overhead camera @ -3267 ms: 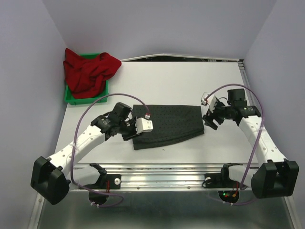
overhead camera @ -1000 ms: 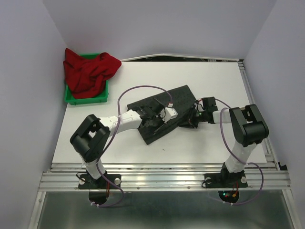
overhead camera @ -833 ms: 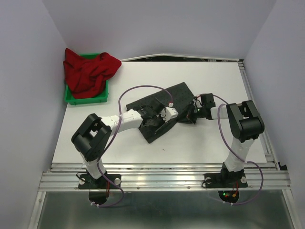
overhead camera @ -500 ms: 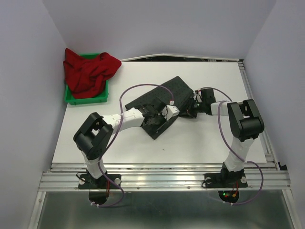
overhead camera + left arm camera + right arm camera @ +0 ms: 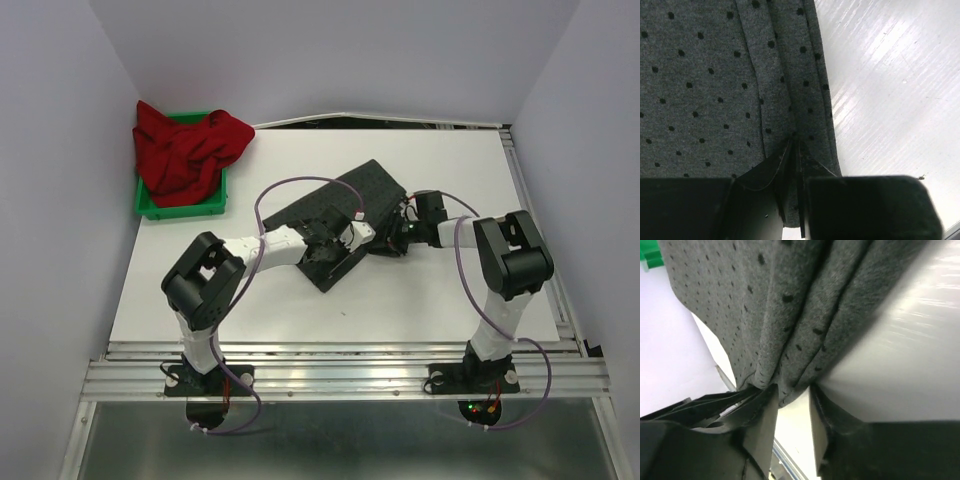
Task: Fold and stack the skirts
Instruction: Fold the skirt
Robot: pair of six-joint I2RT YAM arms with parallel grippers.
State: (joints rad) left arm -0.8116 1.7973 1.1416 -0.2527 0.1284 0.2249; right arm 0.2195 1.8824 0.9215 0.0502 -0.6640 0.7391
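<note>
The charcoal dotted skirt (image 5: 365, 190) lies folded and slanted in the middle of the table, its far corner pointing back right. My left gripper (image 5: 340, 250) is shut on its near right edge; in the left wrist view the fingers pinch a fold of the skirt (image 5: 705, 75) at the gripper (image 5: 796, 145). My right gripper (image 5: 392, 238) is at the skirt's right side; in the right wrist view bunched layers of the skirt (image 5: 765, 300) sit between the fingers of the gripper (image 5: 790, 395). The red skirt (image 5: 185, 150) is heaped over the green bin.
The green bin (image 5: 200, 208) stands at the back left by the wall. A metal rail runs along the table's near edge (image 5: 340, 355). Both arms meet over the table's middle, cables looping above them. Bare white table (image 5: 890, 75) lies right of the skirt.
The dotted skirt, flat and level 3.3 s ago, now lies turned on a slant. Both grippers moved in to its right side and, over the last second, swung it slightly farther back.
</note>
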